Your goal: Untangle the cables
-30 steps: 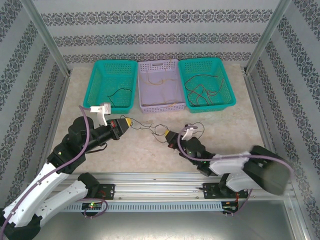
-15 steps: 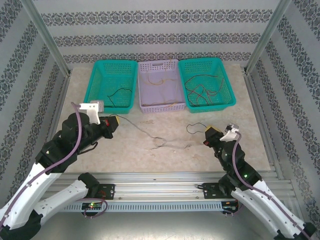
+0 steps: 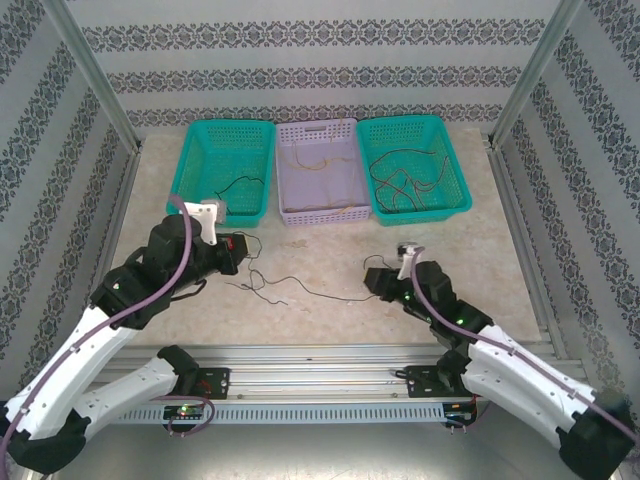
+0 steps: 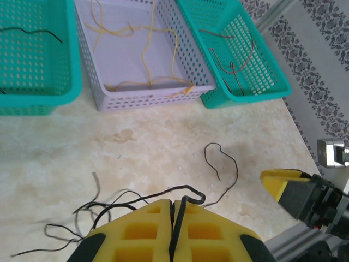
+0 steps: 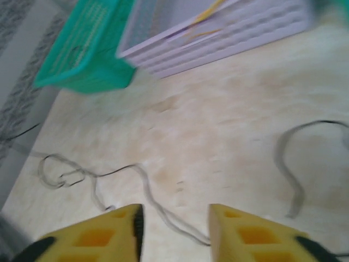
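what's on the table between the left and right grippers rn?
Top view: a thin black cable runs across bare tabletop between the left gripper and the right gripper. Another black strand is tangled with it near the left gripper.

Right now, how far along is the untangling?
Sorted: yellow cables in the lavender basket, red cables in the right teal basket, one black cable in the left teal basket. In hand: left gripper shut on the black tangle on the table; right gripper open over a strand. Left: separate that tangle.
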### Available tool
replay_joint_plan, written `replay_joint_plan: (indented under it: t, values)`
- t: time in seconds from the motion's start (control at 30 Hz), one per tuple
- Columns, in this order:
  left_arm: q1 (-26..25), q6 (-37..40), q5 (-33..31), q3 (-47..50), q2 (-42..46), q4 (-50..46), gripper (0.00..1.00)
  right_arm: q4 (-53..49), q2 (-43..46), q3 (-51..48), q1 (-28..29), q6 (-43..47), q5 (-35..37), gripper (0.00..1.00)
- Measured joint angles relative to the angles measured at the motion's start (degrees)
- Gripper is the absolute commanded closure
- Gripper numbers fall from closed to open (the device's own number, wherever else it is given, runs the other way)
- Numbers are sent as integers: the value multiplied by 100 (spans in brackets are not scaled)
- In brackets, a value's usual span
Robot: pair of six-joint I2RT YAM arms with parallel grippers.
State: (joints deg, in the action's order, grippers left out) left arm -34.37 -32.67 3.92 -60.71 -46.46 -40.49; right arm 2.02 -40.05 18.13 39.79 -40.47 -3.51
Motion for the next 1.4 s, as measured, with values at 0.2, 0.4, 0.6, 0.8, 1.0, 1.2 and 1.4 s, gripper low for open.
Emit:
replay_joint_plan:
  t: [0.2,0.4,0.6,0.8,1.0,1.2,1.4]
  values:
    - [0,-354,514,321,-229,586,100,1502,-1692,380,809,-11,-151,52]
    - [-17,-643,671,435,-492,1080,100,2590,-3123,964,1733,63,-175,50]
    - [-52,-826,649,468,-581,1408,100,3532,-4262,1425,2251,107,-175,49]
    - [-55,-992,616,542,-715,1676,100,4081,-5246,1888,2590,94,-146,49]
    - [-55,-1054,612,546,-732,1790,100,4507,-5947,2179,2684,-50,-52,49]
    - [-55,-1104,612,588,-721,1899,100,4894,-6537,2354,2682,-299,52,49]
    - [-92,-1132,614,640,-717,1963,100,5165,-6782,2413,2680,-442,332,48]
